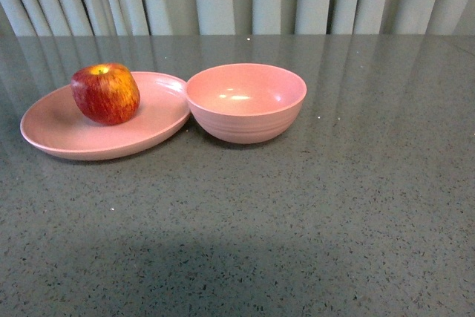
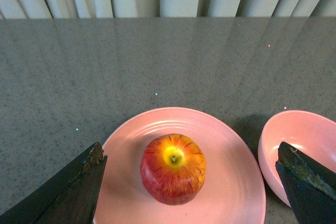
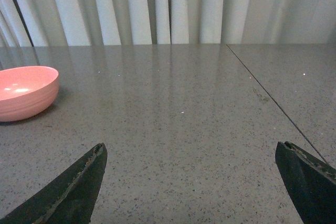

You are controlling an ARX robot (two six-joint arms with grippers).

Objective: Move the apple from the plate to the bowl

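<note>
**Apple on the pink plate, both pincers open**

A red, yellow-streaked apple stands stem-up near the middle of a shallow pink plate. A deeper pink bowl sits at the plate's 3 o'clock, rims seemingly touching, on a grey speckled worktop. The left pincer is still up and to the left of the apple, spread wide and empty. The right pincer, also spread and empty, faces bare worktop. The apple looks firm, fairly heavy and waxy-smooth (likely to roll), so gripping across its widest middle seems safest.
</note>
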